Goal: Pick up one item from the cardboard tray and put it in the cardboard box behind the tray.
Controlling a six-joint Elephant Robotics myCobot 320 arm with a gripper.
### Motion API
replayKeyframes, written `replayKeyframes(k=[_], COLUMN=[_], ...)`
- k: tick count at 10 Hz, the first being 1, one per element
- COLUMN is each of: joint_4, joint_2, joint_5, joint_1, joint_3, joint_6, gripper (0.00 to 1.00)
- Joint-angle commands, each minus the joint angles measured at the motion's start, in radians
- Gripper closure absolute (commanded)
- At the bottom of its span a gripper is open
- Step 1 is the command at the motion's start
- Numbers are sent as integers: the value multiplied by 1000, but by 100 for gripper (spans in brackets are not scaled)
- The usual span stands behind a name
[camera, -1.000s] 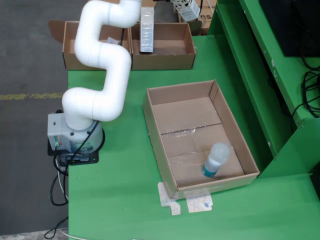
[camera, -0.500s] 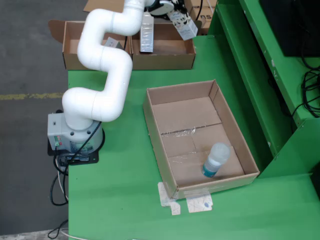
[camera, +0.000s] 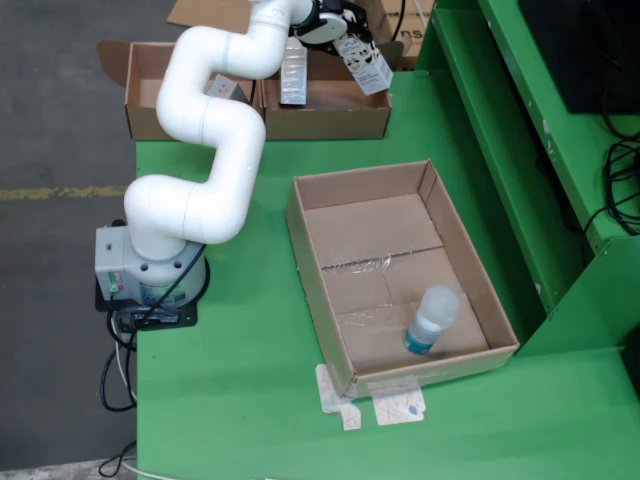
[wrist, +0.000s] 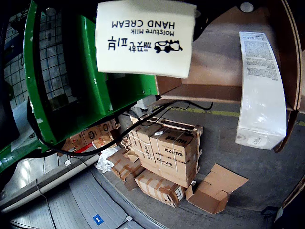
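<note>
One hand cream box (camera: 364, 62) is pinched in the end effector (camera: 345, 40) at twelve o'clock, above the rear cardboard box (camera: 330, 122); a bottle (camera: 432, 318) stays in the tray (camera: 310, 250).

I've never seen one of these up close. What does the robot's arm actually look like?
The arm is glossy white, built from fat rounded tube segments joined like elbows. It stands on a grey boxy base with black cables trailing below. The hand at the tip is darker, black and small.
</note>
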Motion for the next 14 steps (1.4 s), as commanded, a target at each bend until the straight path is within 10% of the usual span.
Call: replayKeyframes(k=[1,14], joint_4=[12,12], joint_2=[16,16], joint_5=[-12,-12], joint_1=[3,4], joint_3=[31,31], joint_6=[1,35], gripper=[100,100])
